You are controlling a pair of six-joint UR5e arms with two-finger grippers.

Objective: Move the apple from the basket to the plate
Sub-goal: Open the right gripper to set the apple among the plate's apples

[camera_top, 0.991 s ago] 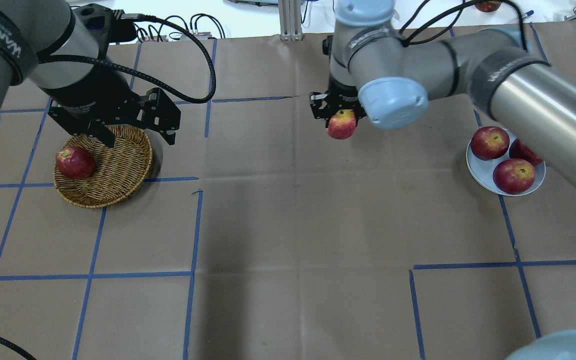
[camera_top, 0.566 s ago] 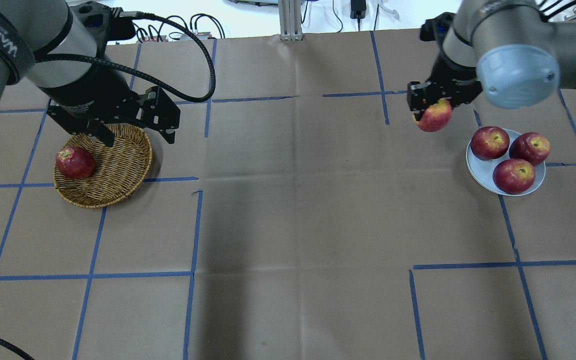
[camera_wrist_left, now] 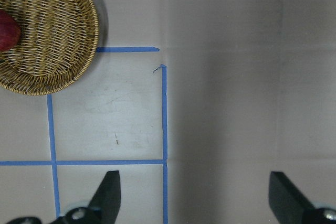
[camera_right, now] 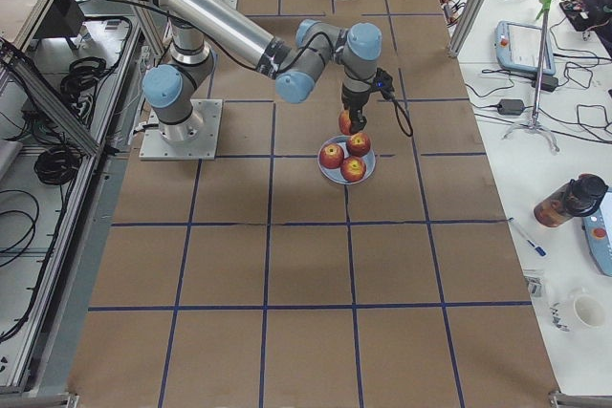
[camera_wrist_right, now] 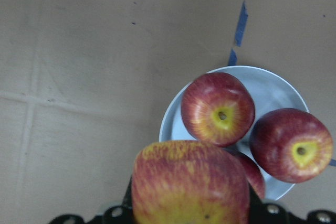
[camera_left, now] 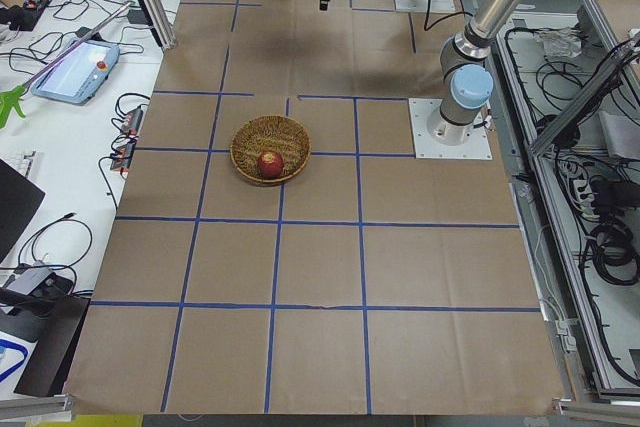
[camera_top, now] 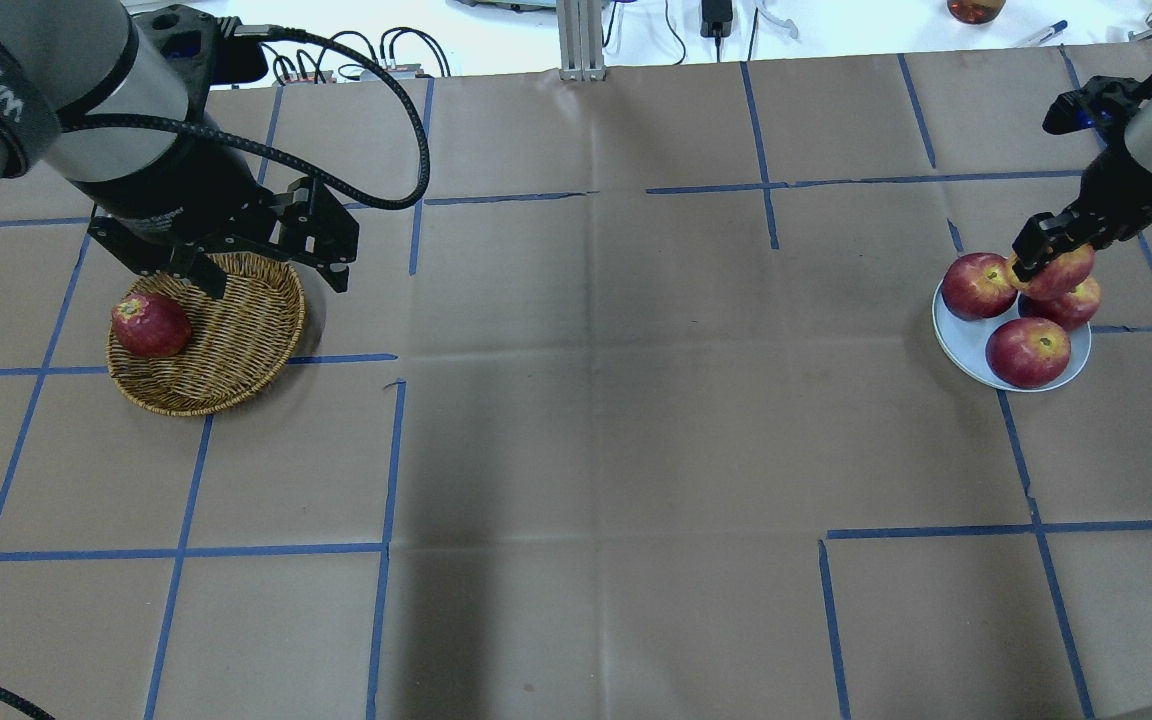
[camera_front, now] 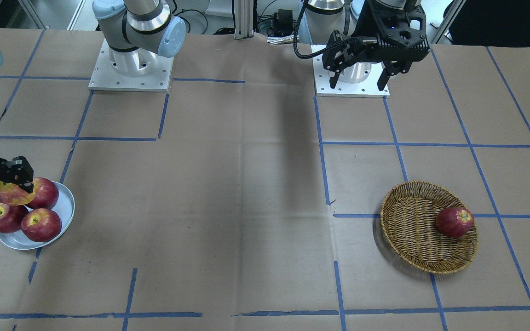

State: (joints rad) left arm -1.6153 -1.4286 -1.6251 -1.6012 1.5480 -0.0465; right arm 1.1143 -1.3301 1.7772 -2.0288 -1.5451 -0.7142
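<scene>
My right gripper is shut on the pale pink-and-yellow apple and holds it just above the white-grey plate at the table's right. The apple also fills the bottom of the right wrist view, above the plate, and shows in the front view. Three deeper red apples lie on the plate. The wicker basket sits at the left and holds one dark-red apple. My left gripper hangs open and empty high over the table, on my side of the basket.
The table is brown paper with blue tape lines. The arm bases stand at the robot's edge. A metal post and cables lie along the far edge. The basket shows at the top left of the left wrist view.
My right gripper has carried the pale apple to the right, from the table's middle to just above the plate. The left gripper has hardly moved.
</scene>
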